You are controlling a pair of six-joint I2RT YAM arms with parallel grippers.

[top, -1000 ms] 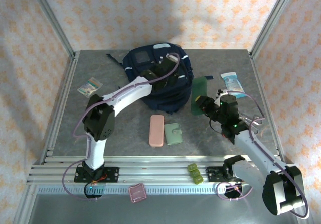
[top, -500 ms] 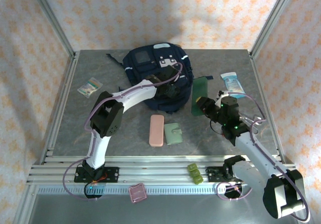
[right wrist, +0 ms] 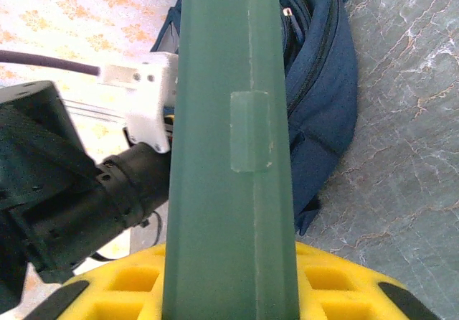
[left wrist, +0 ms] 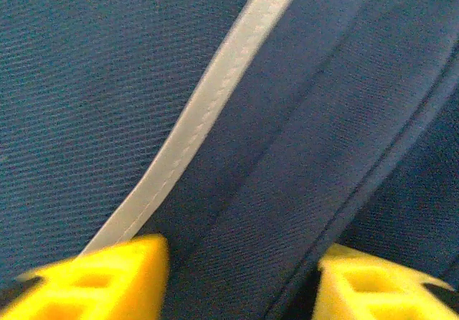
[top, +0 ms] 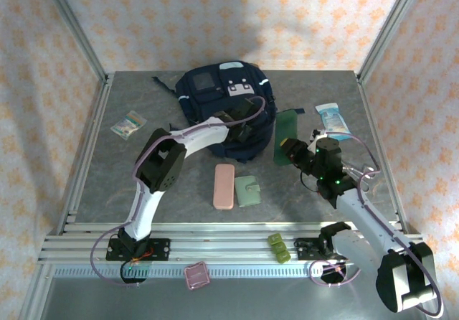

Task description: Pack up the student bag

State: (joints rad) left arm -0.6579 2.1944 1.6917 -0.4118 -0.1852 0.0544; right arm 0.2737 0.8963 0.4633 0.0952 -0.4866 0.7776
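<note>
In its wrist view the left gripper (left wrist: 240,280) is being cut off by the bottom edge, so I am getting just the tips of its 2 yellow ribbed fingers (left wrist: 107,277), standing wide apart with nothing clamped. Straight ahead of them the student bag (left wrist: 107,83) is so close that its fabric is blurring toward the right. I am making out coarse navy weave, a pale grey stitched strip running diagonally, and a raised seam lying between the 2 tips. I cannot tell whether the tips are touching the cloth.

From the top view the left gripper (top: 242,128) is sitting over the near right part of the student bag (top: 215,90), with its fingers hidden under the wrist. The bag is lying at the far middle of the grey marbled table (top: 143,184).

The right gripper (right wrist: 229,291) is clamping a green sheet (right wrist: 229,83), which is flat, stiff and matte, with 1 patch of clear tape on its face. The sheet is rising upright from the yellow jaws and hiding much of what lies ahead. Just right of it the bag's (right wrist: 323,83) rounded navy side and a zip are peeking out.

In the top view the right gripper (top: 290,150) is holding the green sheet (top: 288,128) just beside the bag. Near it, toward the left arm, a pink rounded case (top: 224,186) and a pale green wallet (top: 249,190) are lying side by side
</note>
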